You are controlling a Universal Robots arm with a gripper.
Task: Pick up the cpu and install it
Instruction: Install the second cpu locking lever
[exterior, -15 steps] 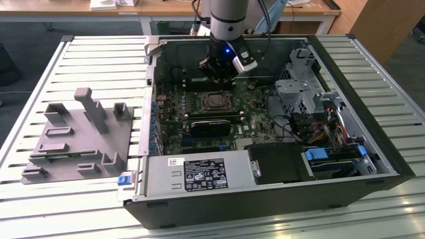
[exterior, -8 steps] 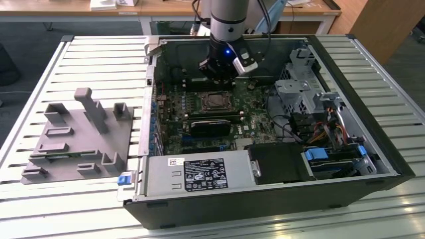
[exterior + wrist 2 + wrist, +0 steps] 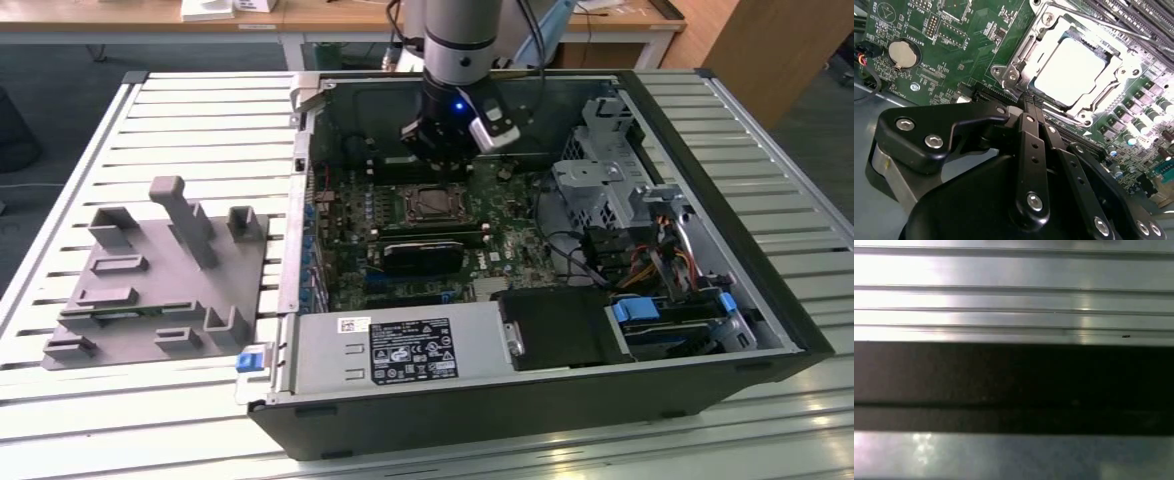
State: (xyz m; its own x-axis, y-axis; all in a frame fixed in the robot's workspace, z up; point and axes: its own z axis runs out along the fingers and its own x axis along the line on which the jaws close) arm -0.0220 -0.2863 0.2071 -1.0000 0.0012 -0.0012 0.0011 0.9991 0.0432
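The cpu is a small silvery square lying flat in the motherboard socket inside the open computer case. In the second wrist view the cpu shines bright within the socket's metal frame. My gripper hangs from the arm just behind the socket, a little above the board. Its black fingers meet at their tips, so the gripper is shut with nothing between them, right at the near edge of the socket frame.
A grey plastic fixture with upright posts lies on the slatted table at the exterior view's left. Inside the case are a power supply, a drive cage and cables. A coin battery sits on the board.
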